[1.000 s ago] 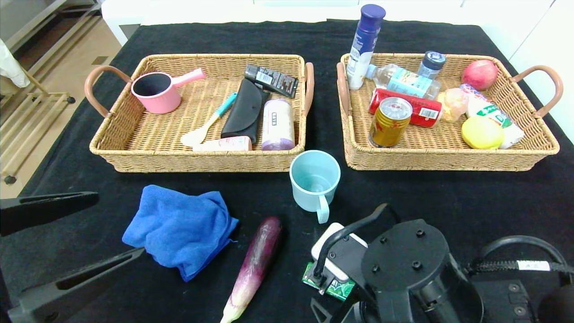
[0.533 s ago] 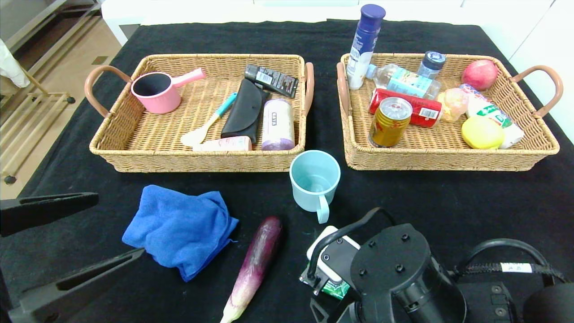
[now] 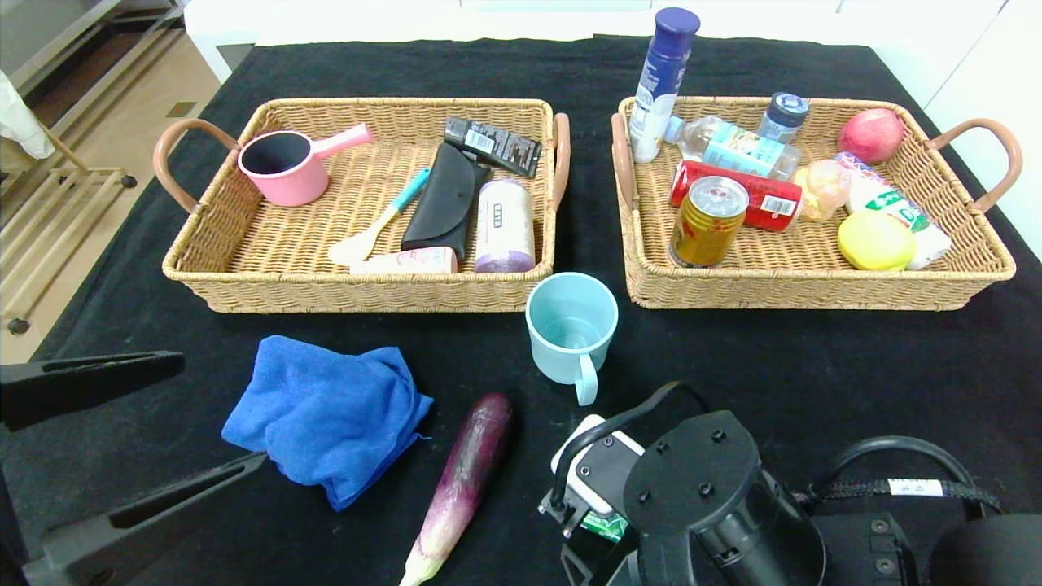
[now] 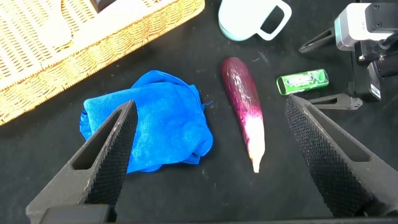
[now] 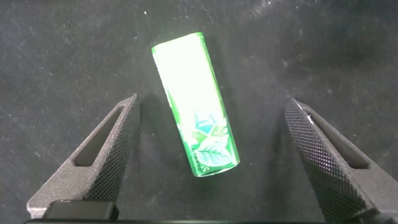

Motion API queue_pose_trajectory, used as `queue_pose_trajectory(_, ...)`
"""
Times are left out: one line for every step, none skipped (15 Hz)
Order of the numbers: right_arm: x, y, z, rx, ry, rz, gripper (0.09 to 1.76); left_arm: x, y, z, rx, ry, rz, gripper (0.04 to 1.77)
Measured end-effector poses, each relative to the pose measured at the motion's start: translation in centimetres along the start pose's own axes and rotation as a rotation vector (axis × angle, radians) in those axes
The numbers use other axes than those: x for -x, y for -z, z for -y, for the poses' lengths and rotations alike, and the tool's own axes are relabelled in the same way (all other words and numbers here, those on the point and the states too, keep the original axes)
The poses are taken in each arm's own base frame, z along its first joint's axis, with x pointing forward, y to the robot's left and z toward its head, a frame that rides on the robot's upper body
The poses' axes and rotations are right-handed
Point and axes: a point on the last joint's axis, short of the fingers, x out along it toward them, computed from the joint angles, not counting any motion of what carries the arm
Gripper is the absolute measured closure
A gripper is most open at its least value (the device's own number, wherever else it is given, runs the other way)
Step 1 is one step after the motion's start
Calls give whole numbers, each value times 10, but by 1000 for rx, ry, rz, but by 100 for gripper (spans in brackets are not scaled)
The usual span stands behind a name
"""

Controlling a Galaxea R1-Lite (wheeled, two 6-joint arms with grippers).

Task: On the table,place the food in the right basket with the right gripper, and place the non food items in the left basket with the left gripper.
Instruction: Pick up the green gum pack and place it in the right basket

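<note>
My right gripper is open and hangs over a green mint pack that lies flat on the black cloth, one finger on each side and not touching it. In the head view the right wrist hides most of the pack. My left gripper is open and empty at the near left, above a blue cloth and a purple eggplant. A teal mug stands upright in front of the gap between the baskets. The left basket and the right basket each hold several items.
A tall blue-capped bottle stands at the right basket's far left corner. The table's left edge drops off to the floor. The eggplant lies between the blue cloth and the pack.
My right arm has moved left and nearer over the green pack, covering more of it in the head view. The left arm and the objects have not moved.
</note>
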Motion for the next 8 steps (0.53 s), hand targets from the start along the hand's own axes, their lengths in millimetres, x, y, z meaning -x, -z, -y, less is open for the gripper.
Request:
queue_pose_trajectory(0, 0, 0, 0, 0, -1, 14, 0, 0, 0, 0, 1, -1, 9)
queue_pose_trajectory(-1, 0, 0, 0, 0, -2, 14, -1, 0, 0, 0, 0, -3, 9)
queue_pose_trajectory(-1, 0, 0, 0, 1, -3, 30, -1, 0, 0, 1, 1, -3, 9)
queue_pose_trajectory(-1, 0, 0, -1, 1, -4, 47, -1, 0, 0, 1, 2, -4, 9)
queue_pose_trajectory(-2, 0, 0, 0, 1, -4, 62, -1, 1, 0, 1, 2, -4, 9)
queue_pose_trajectory(-2, 1, 0, -1, 1, -4, 76, -1, 1, 0, 2, 2, -6, 9)
queue_pose_trajectory(-2, 0, 0, -2, 2, -2, 88, -2, 1, 0, 2, 2, -7, 9)
queue_pose_trajectory(-2, 0, 0, -4, 2, 1, 98, -2, 1, 0, 2, 2, -7, 9)
